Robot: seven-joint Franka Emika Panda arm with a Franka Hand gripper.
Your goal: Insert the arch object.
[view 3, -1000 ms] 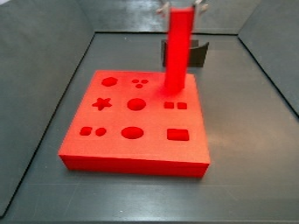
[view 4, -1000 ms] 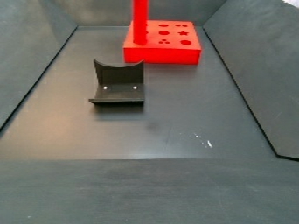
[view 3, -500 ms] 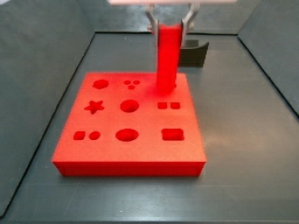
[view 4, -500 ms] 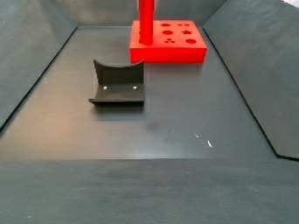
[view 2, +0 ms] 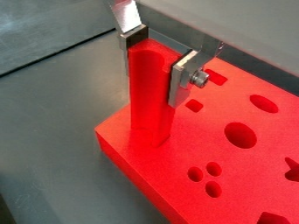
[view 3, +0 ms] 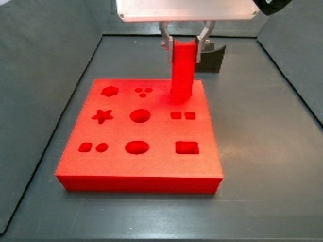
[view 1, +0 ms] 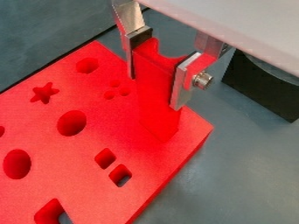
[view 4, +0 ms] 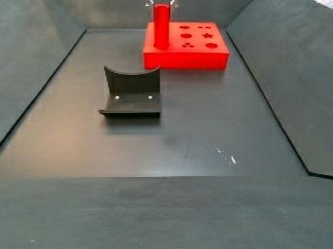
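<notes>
The arch object, a slender red bar (view 3: 184, 71), stands upright with its lower end in the flat red holed board (view 3: 113, 161), at the board's corner nearest the fixture. My gripper (view 3: 186, 38) is shut on the bar's top. In both wrist views the silver fingers (view 1: 187, 77) (view 2: 184, 74) clamp the bar (view 1: 156, 96) (view 2: 146, 101) from two sides, with the gripper (view 1: 162, 59) (view 2: 160, 57) right above the board (view 1: 70, 166) (view 2: 233, 179). In a side view the bar (view 4: 162, 26) rises from the board's near corner (view 4: 189, 60); the gripper (view 4: 162, 5) is at the frame's top edge.
The dark fixture (view 4: 130, 92) stands on the grey floor in front of the board; it also shows behind the bar (view 3: 214, 57) and in a wrist view (view 1: 263, 83). The board has several shaped holes. Sloping dark walls (view 4: 279, 88) enclose the floor.
My gripper has come down with the bar in it. The bar shows shorter above the board, its lower end sunk into the board at the same corner.
</notes>
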